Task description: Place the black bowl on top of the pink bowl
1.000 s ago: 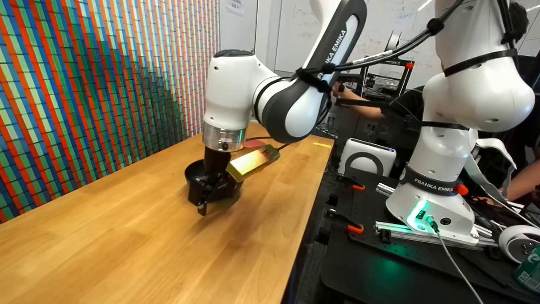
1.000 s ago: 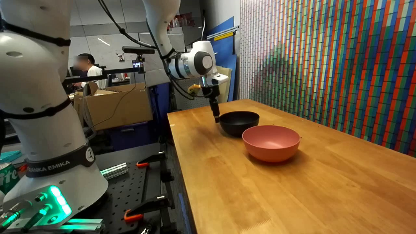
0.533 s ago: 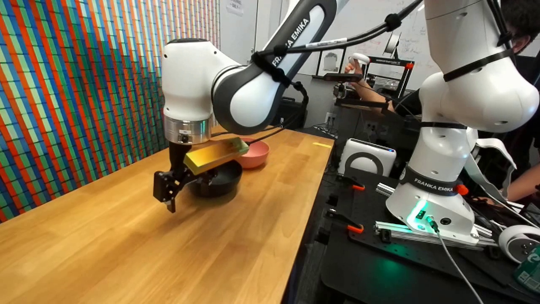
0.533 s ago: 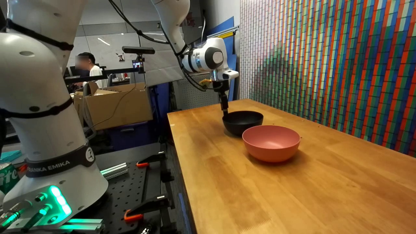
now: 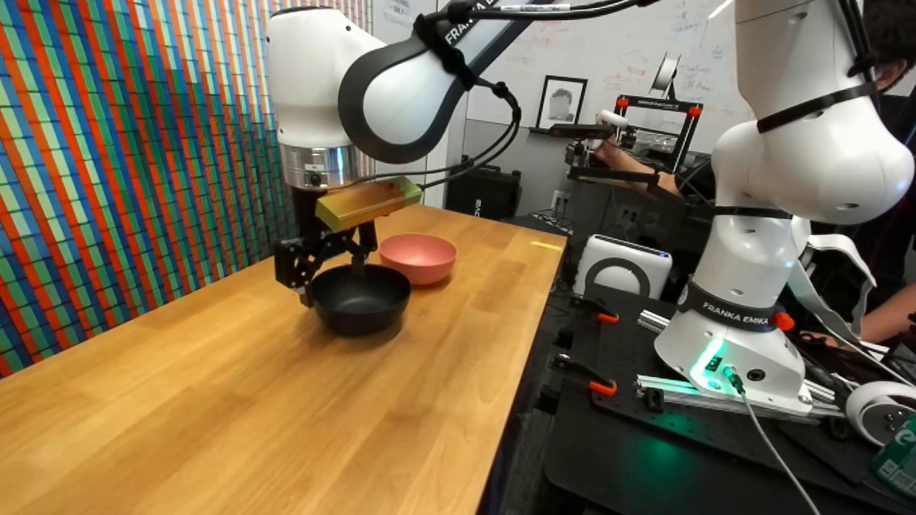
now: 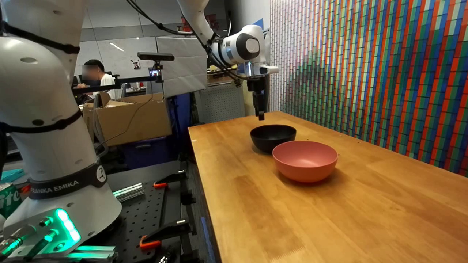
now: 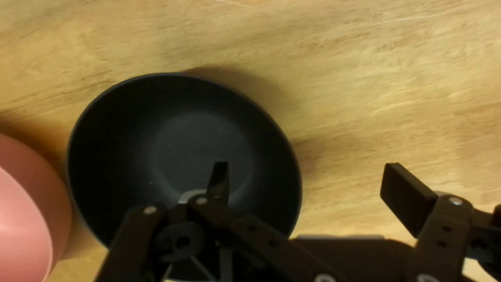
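The black bowl (image 5: 361, 307) stands upright on the table, close to the pink bowl (image 5: 421, 259). Both also show in an exterior view, the black bowl (image 6: 273, 138) behind the pink bowl (image 6: 305, 164). In the wrist view the black bowl (image 7: 188, 137) fills the middle and the pink bowl (image 7: 23, 211) is cut off at the left edge. My gripper (image 7: 309, 178) is open and empty. One finger is over the black bowl's inside, the other is beyond its rim over the table. In the exterior views the gripper (image 5: 332, 280) (image 6: 260, 116) is above the black bowl's rim.
The wooden table (image 5: 272, 415) bears both bowls. A wall of coloured tiles (image 6: 365, 73) runs along one long side. The robot base (image 5: 737, 350) stands beside the other side, with clamps (image 6: 166, 233) on its black mount.
The gripper has shifted across the black bowl and then risen from low beside it to above its rim. The black bowl slid slightly toward the pink bowl early on. The pink bowl has not moved.
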